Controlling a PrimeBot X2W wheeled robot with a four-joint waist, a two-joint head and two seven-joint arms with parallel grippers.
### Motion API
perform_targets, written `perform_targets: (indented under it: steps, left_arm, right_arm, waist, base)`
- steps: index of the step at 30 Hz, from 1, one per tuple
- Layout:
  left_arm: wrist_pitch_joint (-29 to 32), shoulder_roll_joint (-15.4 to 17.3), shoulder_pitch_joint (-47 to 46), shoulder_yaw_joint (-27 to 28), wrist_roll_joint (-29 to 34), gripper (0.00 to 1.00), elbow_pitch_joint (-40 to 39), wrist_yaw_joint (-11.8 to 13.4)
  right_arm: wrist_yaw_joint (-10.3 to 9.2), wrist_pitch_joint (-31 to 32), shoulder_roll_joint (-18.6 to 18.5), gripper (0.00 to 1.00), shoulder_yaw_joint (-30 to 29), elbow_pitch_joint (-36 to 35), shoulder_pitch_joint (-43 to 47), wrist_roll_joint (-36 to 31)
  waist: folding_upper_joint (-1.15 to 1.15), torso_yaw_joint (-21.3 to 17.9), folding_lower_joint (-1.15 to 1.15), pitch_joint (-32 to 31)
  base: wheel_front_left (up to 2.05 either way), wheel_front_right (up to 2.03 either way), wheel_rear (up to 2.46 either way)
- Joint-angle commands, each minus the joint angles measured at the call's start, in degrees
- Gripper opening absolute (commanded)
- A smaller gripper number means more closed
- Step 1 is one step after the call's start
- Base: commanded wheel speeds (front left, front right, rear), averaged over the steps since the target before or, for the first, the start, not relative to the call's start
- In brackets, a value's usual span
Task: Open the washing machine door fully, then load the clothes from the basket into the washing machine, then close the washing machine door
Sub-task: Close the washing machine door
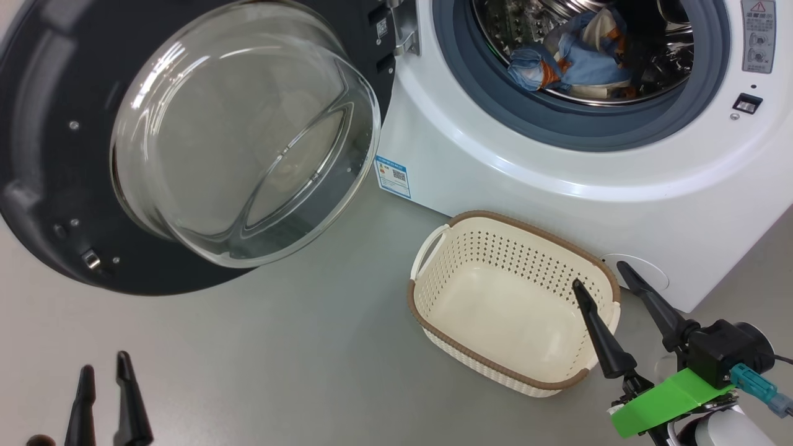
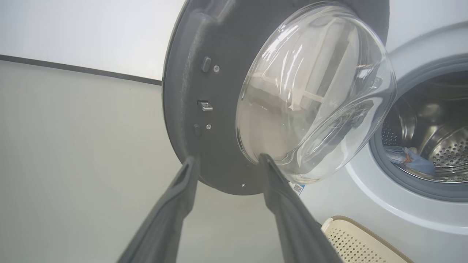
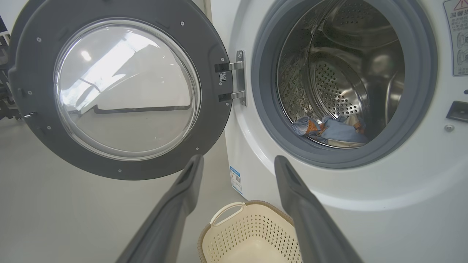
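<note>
Washing machine door [image 2: 190,91] stands swung wide beside the washing machine [image 2: 365,208].
The left gripper [image 2: 227,157], dark fingers spread with nothing between them, points at the door's lower rim; clothes [image 2: 411,160] lie in the steel drum [image 2: 444,146], and a corner of the basket [image 2: 358,243] shows at lower right.

bright, even light, soft shadows

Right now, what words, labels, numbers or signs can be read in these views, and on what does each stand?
No text reads clearly enough to quote.
Blue label sticker on the washing machine front: QR code, print too small.
Warning label right of the drum opening: red triangle sign, characters too blurred.
Small tag on the washing machine door by its hinge: unreadable.
</note>
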Motion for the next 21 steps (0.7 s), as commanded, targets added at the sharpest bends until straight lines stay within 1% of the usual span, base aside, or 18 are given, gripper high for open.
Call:
perform_targets:
  steps: [1,2,5,7,10,13,15,18,21]
  left_arm:
    - [-0.32,0.86,-0.91,1.81,-0.37,0.21,-2.05,-0.20]
    - [-0.32,0.86,-1.03,1.80,-0.22,0.00,-2.85,-0.20]
    - [-0.32,0.87,-1.65,2.02,-0.47,0.00,-5.58,-0.20]
    - [-0.32,1.45,-2.42,2.40,-1.21,0.00,-7.92,-0.20]
    - [-0.32,4.56,-4.03,2.66,-2.81,0.00,-11.20,-0.20]
    - [-0.32,8.53,-6.52,3.21,-6.30,0.00,-13.70,-0.20]
    - [-0.32,11.49,-8.66,3.82,-10.05,0.00,-14.35,-0.20]
    - [-0.29,17.64,-12.25,4.35,-14.07,0.00,-13.63,-0.20]
    - [0.59,23.09,-16.55,4.98,-18.38,0.00,-11.74,-0.20]
  right_arm:
    - [0.25,-0.29,-0.52,1.00,0.89,-1.22,-1.16,0.47]
    - [0.25,-0.29,-0.44,1.00,0.84,-1.25,-1.07,0.45]
    - [0.25,-0.29,-0.20,1.00,0.66,-1.33,-0.78,0.40]
    - [0.25,-0.29,-0.04,1.00,0.54,-1.39,-0.60,0.36]
    - [0.25,-0.29,0.27,1.00,0.45,-1.42,-0.40,0.27]
    - [0.25,-0.29,0.63,1.00,0.44,-1.45,-0.25,0.24]
    - [0.25,-0.29,0.92,1.00,0.43,-1.50,-0.09,0.25]
    - [0.25,-0.29,1.33,1.00,0.34,-1.62,0.27,0.23]
    - [0.25,-0.29,1.53,1.00,0.25,-1.78,0.43,0.21]
  waist:
    - [0.00,-0.02,0.00,-0.03]
    - [0.00,-0.03,0.00,-0.05]
    - [0.00,-0.02,0.00,-0.04]
    - [0.00,0.01,0.00,0.00]
    - [0.00,0.04,0.00,0.04]
    - [0.00,0.02,0.00,-0.06]
    - [0.00,-0.02,0.00,-0.21]
    - [0.00,-0.17,0.00,-0.42]
    - [0.00,-0.51,0.00,-0.29]
  base:
    - [0.00,0.00,0.00]
    - [0.00,0.00,0.00]
    - [0.00,0.00,0.00]
    - [0.00,0.00,0.00]
    - [0.00,0.00,0.00]
    - [0.00,0.00,0.00]
    - [0.00,0.00,0.00]
    - [0.00,0.00,0.00]
    - [0.00,0.00,0.00]
